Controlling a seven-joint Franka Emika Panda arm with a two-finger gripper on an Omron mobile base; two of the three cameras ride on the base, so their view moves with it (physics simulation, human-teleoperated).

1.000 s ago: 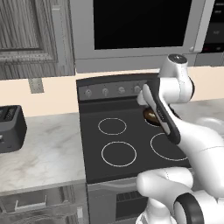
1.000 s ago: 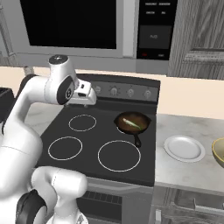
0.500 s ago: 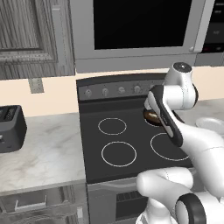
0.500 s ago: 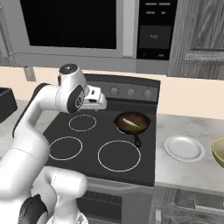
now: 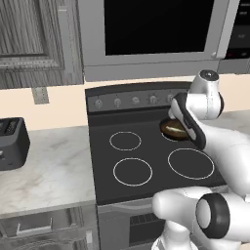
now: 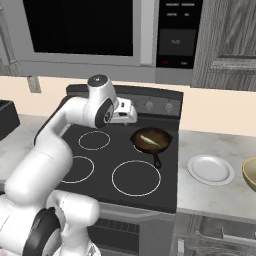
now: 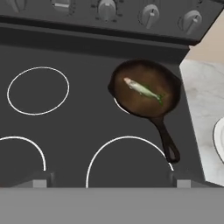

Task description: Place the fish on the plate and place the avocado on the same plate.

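The fish (image 7: pixel 142 90) is a slim greenish-yellow shape lying inside the dark frying pan (image 7: pixel 170 83) on the stove's back right burner; I also see the fish (image 6: pixel 151 140) from the right base view. The white plate (image 6: pixel 210 169) rests bare on the counter right of the stove, and the plate's edge (image 7: pixel 219 136) shows at the hand view's right border. My gripper (image 6: pixel 128 112) hovers above the back of the stove, left of the pan. In the hand view the gripper (image 7: pixel 109 180) is open, its fingertips (image 7: pixel 39 181) far apart with nothing between them. The avocado is out of view.
A yellowish-beige bowl (image 6: pixel 250 173) sits at the far right of the counter. A black toaster (image 5: pixel 10 142) stands on the left counter. The pan's handle (image 7: pixel 168 141) points toward the stove's front. Stove knobs (image 7: pixel 149 14) and a microwave (image 6: pixel 80 27) lie behind.
My arm has swung to the right across the back of the stove, bringing the hand closer to the frying pan. The fish, pan and plate have stayed put.
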